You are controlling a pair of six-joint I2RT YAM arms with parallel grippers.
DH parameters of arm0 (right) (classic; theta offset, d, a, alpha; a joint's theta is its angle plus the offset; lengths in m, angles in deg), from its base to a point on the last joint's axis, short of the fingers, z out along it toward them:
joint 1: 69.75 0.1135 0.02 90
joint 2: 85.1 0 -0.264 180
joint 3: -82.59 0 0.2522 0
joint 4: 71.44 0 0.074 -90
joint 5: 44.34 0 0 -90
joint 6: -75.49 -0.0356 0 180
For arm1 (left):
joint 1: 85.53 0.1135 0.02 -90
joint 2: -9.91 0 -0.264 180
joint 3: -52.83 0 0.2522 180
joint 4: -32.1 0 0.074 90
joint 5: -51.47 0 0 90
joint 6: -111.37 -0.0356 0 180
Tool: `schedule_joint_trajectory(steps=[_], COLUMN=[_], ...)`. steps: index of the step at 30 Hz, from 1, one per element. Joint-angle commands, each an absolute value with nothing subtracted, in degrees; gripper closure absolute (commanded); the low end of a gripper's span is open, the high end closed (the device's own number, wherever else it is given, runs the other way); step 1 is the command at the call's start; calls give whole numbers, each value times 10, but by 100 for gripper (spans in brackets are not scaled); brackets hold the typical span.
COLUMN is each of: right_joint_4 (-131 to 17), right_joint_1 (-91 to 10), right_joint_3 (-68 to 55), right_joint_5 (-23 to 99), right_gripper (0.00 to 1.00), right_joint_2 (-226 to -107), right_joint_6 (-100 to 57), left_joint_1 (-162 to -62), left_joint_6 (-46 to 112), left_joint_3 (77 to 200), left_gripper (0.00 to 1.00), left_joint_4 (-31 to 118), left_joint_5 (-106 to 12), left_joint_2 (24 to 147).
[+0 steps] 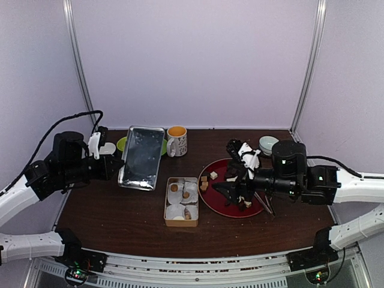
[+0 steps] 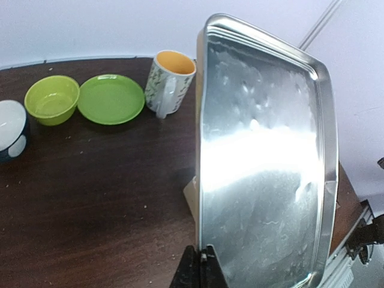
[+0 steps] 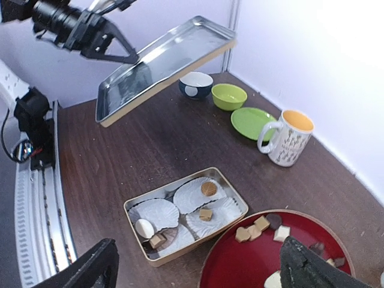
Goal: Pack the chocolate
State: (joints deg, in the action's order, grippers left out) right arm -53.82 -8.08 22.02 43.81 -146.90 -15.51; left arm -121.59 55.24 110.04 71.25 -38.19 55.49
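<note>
An open tin (image 1: 166,207) lined with white paper cups holds several chocolate pieces; the right wrist view shows the tin (image 3: 198,238) with a tan round (image 3: 209,188), a tan cube (image 3: 206,214) and a white oval (image 3: 144,228). More chocolate (image 3: 252,229) lies on a red plate (image 1: 219,169), also seen in the right wrist view (image 3: 252,267). My right gripper (image 1: 231,188) hovers over the plate, open and empty (image 3: 195,276). My left gripper (image 2: 204,267) is shut on the edge of the silver tin lid (image 2: 264,162), holding it tilted in the air left of the tin (image 1: 142,157).
A white mug (image 1: 177,140) with a yellow inside, a green plate (image 2: 111,98), a green bowl (image 2: 52,99) and a blue-white bowl (image 2: 12,129) stand at the back left. A pale bowl (image 1: 268,144) and dark tongs (image 1: 266,204) are by the red plate.
</note>
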Motion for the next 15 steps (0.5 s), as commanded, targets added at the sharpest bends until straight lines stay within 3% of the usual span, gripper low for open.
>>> schedule_joint_trajectory(steps=[1, 5, 9, 15], right_joint_4=[-578, -541, -534, -743], right_joint_1=[-35, 12, 69, 143], right_joint_3=[196, 162, 116, 154], right_joint_5=[504, 504, 605, 770], right_gripper=[2, 0, 0, 0], right_joint_2=[-1455, -1455, -1496, -1569], right_joint_6=[47, 185, 271, 483], left_joint_1=[-1213, -1213, -1213, -1213], left_joint_6=[506, 511, 532, 567], left_joint_3=[1184, 1246, 1279, 1280], left_gripper=[100, 100, 100, 100], left_joint_4=[736, 798, 813, 820], left_joint_5=[-488, -551, -640, -694], left_joint_2=[581, 623, 639, 650])
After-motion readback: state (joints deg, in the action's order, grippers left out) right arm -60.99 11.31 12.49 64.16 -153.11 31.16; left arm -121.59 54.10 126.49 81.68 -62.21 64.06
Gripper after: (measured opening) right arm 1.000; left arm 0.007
